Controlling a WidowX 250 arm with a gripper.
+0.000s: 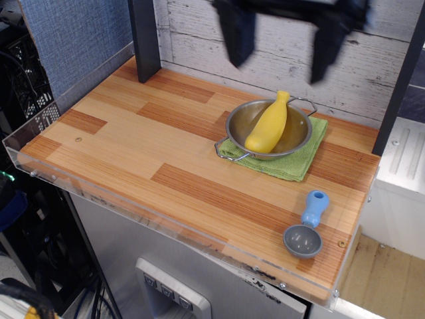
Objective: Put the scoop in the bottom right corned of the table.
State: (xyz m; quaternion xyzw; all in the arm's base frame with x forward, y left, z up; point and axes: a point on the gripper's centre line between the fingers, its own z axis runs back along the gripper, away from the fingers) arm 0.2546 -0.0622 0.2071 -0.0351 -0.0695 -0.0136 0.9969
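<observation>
Gripper [284,40]: being held high above the table [133,139], jaws spread wide, nothing being gripped. Scoop [307,229]: being left lying at the bottom right corner. Risk: scoop being knocked off the edge if swept on re-descent.

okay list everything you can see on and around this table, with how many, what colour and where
table: one, striped light and reddish-brown wood with a clear rim, fills the view
scoop: one, dark grey bowl with light blue handle, lying in the near right corner
steel bowl: one, silver, on the green cloth at the right rear
yellow squash toy: one, yellow, leaning in the steel bowl
green cloth: one, green, under the bowl
dark posts: two, black, left rear and right rear edges
gripper: one, black, raised above the back of the table, jaws spread wide and empty
</observation>
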